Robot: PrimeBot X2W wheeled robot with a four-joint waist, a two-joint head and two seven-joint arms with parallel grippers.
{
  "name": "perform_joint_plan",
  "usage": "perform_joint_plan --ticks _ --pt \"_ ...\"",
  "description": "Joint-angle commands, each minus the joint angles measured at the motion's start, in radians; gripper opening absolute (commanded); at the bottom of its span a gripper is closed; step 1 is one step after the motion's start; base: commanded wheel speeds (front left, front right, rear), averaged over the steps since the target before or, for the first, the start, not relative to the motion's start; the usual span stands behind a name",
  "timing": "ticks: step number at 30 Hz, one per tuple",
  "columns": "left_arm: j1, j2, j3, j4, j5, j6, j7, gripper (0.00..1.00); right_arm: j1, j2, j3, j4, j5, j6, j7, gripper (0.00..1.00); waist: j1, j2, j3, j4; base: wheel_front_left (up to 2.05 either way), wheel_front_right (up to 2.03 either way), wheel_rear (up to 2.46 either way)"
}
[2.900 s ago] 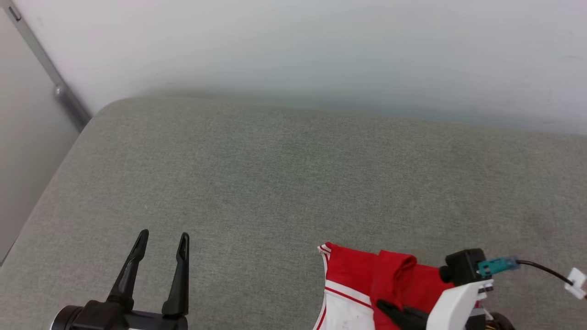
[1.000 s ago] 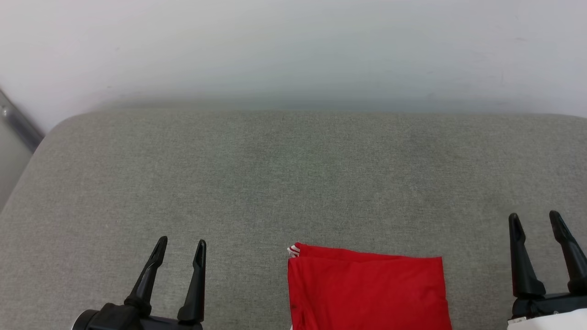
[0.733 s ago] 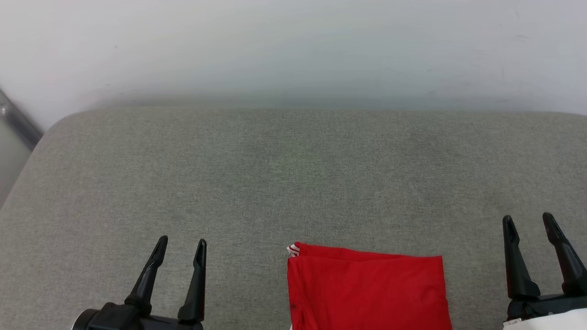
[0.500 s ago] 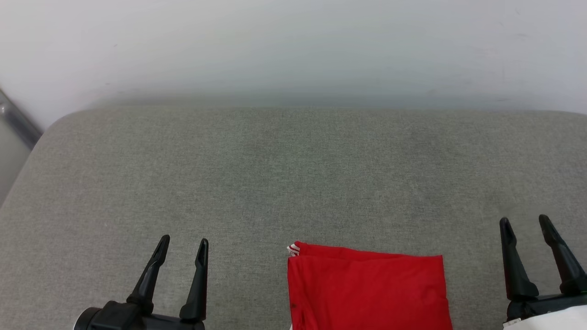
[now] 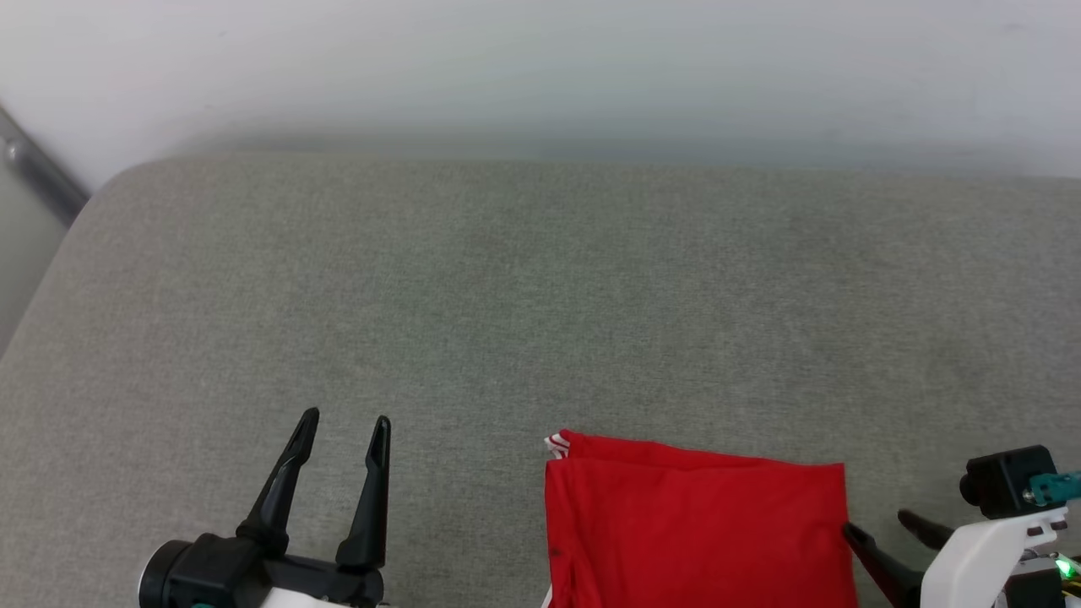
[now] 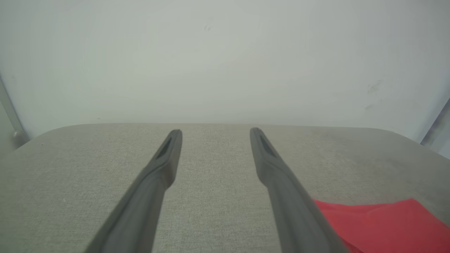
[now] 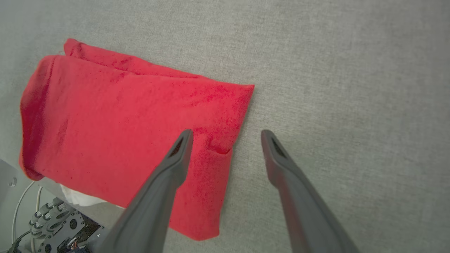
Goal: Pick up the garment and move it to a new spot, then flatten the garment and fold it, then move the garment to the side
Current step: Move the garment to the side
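The garment (image 5: 692,523) is a red jersey lying folded into a flat rectangle at the near edge of the grey cushion, with a bit of white-and-red trim at its far left corner. My right gripper (image 5: 878,523) is open at its right edge. In the right wrist view that gripper (image 7: 226,132) straddles the edge of the garment (image 7: 123,119), one finger over the red cloth and the other over bare cushion. My left gripper (image 5: 344,418) stands open to the left of the jersey, holding nothing. From the left wrist, the left gripper (image 6: 216,131) points at the wall, with the garment (image 6: 379,225) at the lower right.
The grey padded surface (image 5: 540,295) stretches wide to the far side and left, ending at a white wall (image 5: 540,67). A metal rail (image 5: 34,169) runs along the far left corner. Part of my base (image 7: 45,218) shows under the near edge.
The right arm has swung in and tipped down from the far right to the jersey's right edge. The head camera has shifted a little. The left gripper and the folded jersey have stayed put.
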Motion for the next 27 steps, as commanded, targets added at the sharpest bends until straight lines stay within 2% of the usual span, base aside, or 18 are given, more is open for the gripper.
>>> perform_joint_plan --ticks 1,5,8,13,18,19,20,21,27 --pt "-0.018 0.001 -0.004 0.001 -0.001 -0.001 -0.002 1.0 -0.022 0.007 -0.013 -0.002 0.008 0.0 0.074 1.0 0.0 -0.0001 0.021 0.017 0.0 0.0 0.0" --pt "-0.038 0.005 -0.016 0.007 0.001 -0.001 -0.003 1.0 -0.041 0.046 -0.047 0.01 -0.014 0.0 0.258 1.0 0.0 -0.0001 0.048 0.045 0.0 0.0 0.0" --pt "-0.048 0.009 -0.018 0.01 0.0 -0.001 -0.002 1.0 -0.057 0.085 -0.058 0.031 -0.031 0.0 0.334 1.0 0.0 -0.0001 0.066 0.065 0.0 0.0 0.0" --pt "-0.064 0.009 -0.027 0.014 -0.003 -0.001 -0.003 1.0 -0.072 0.134 -0.052 0.086 -0.05 0.0 0.375 1.0 0.0 -0.0001 0.09 0.1 0.0 0.0 0.0" --pt "-0.079 0.008 -0.039 0.02 -0.006 -0.001 -0.003 1.0 -0.065 0.149 -0.012 0.166 -0.072 0.0 0.36 1.0 0.0 -0.0001 0.098 0.126 0.0 0.0 0.0" --pt "-0.08 0.008 -0.04 0.021 -0.006 -0.001 -0.003 1.0 -0.064 0.148 -0.001 0.18 -0.078 0.0 0.353 0.48 0.0 -0.0001 0.097 0.13 0.0 0.0 0.0" --pt "-0.079 0.008 -0.041 0.023 -0.006 -0.001 -0.003 1.0 -0.068 0.142 0.012 0.191 -0.083 0.0 0.341 0.09 0.0 -0.0001 0.095 0.133 0.0 0.0 0.0" --pt "-0.078 0.008 -0.041 0.025 -0.006 -0.001 -0.003 1.0 -0.075 0.132 0.025 0.198 -0.09 0.0 0.322 0.0 0.0 -0.0001 0.093 0.135 0.0 0.0 0.0" --pt "-0.063 0.002 -0.039 0.028 -0.006 -0.001 -0.003 1.0 -0.149 0.038 0.08 0.186 -0.138 -0.001 0.231 0.0 0.0 -0.0001 0.066 0.117 0.0 0.0 0.0"
